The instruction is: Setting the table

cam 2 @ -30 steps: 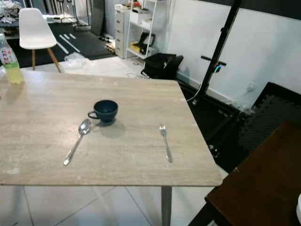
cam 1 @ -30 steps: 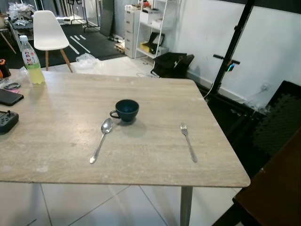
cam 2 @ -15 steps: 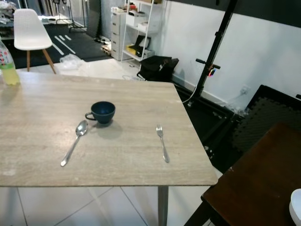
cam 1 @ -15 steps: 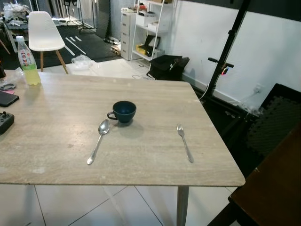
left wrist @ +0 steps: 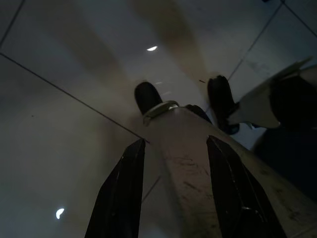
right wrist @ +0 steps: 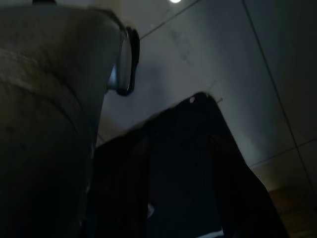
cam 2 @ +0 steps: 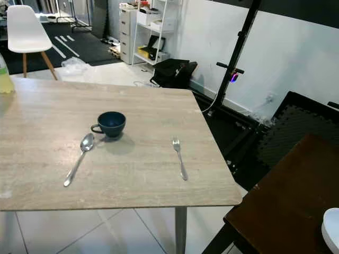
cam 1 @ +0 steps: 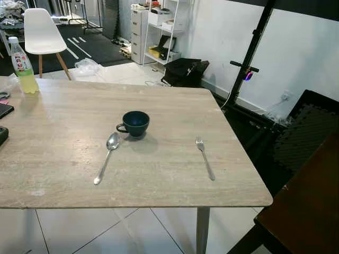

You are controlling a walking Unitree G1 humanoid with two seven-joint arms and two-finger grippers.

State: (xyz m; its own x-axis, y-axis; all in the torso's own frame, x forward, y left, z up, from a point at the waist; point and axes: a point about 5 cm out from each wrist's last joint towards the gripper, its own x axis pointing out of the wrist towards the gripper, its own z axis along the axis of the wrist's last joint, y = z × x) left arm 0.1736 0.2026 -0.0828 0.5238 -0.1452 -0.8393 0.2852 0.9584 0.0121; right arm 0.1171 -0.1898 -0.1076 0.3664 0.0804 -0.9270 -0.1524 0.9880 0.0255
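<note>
On the pale wood-grain surface (cam 1: 63, 159) in front of me, a small dark blue ceramic cup (cam 1: 135, 123) stands upright near the middle, its handle turned toward my left. Just beside it, on its left and a little nearer to me, lies a silver metal spoon (cam 1: 105, 156), bowl end close to the cup and handle running back toward my edge. Well apart to the right lies a silver metal fork (cam 1: 205, 157), tines pointing away from me, near the surface's right edge.

At the far left corner stands a clear plastic bottle of yellow-green drink (cam 1: 23, 66). Past it, on the floor, is a white moulded chair with wooden legs (cam 1: 43, 33); farther back a white shelving unit (cam 1: 159, 26) stands against the wall, with a black bag (cam 1: 184, 71) on the floor beside it. A dark brown wooden table (cam 1: 302, 211) fills the near right corner.

My left claw (left wrist: 176, 173) hangs low over pale floor tiles, its two black fingers (left wrist: 121, 193) spread apart and holding nothing. My right claw (right wrist: 178, 188) hangs in deep shade; I cannot tell how its fingers stand.
</note>
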